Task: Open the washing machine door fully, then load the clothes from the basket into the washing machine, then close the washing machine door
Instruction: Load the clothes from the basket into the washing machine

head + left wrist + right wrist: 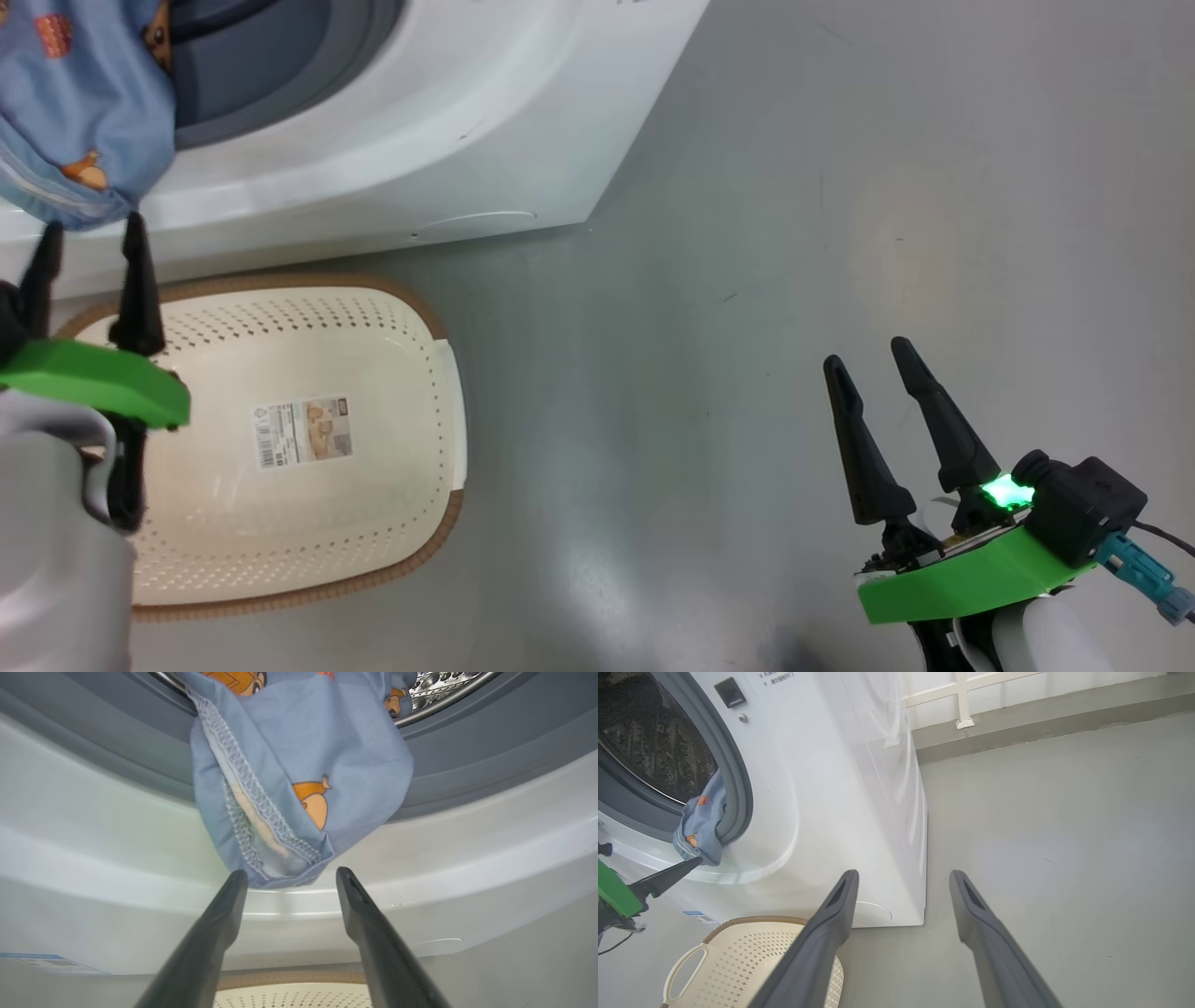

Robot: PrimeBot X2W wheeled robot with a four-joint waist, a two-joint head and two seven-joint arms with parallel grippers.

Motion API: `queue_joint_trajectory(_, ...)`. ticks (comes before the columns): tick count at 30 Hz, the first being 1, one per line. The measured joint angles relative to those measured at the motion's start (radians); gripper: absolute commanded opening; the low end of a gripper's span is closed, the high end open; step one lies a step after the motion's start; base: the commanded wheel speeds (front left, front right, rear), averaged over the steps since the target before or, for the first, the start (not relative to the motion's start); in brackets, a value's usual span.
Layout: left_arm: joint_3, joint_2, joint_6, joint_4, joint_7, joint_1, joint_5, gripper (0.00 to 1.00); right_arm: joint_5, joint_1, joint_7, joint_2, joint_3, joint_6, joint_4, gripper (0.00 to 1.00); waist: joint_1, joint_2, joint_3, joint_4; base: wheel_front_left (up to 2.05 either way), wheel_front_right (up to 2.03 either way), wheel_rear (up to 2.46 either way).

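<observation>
Clothes (pixel 327 751) half across gasket (pixel 514 751), top out-of-frame

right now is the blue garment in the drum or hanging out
Hanging out: the blue garment drapes from the drum over the gasket.

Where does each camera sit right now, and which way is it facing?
Head: high, looking down at basket, washer front and floor; left end effector and right end effector show.
Left wrist: faces the washer opening, blue garment draped over its lip; own fingers show.
Right wrist: faces washer's front corner and floor; own fingers show.
Shared: all three catch blue garment and basket.
</observation>
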Motion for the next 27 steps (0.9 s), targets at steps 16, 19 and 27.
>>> queue_joint_trajectory(16, 0.016, 0.004, 0.000, 0.058, 0.000, -0.063, 0.023, 0.45, 0.000, -0.001, 0.000, 0.012, 0.002, 0.000, -0.002, 1.00, 0.0000, 0.0000, 0.007, -0.016, 0.00, 0.00, 0.00)
queue_joint_trajectory(19, 0.013, 0.003, 0.000, 0.051, 0.000, -0.063, 0.022, 0.13, -0.001, -0.001, 0.000, 0.012, 0.002, 0.000, -0.002, 1.00, 0.0000, 0.0000, 0.006, -0.013, 0.00, 0.00, 0.00)
queue_joint_trajectory(27, -0.014, 0.002, 0.000, -0.065, 0.000, -0.041, 0.009, 0.00, -0.001, -0.001, 0.000, 0.012, -0.002, 0.000, -0.003, 1.00, -0.0001, 0.0000, 0.002, 0.002, 0.00, 0.00, 0.00)
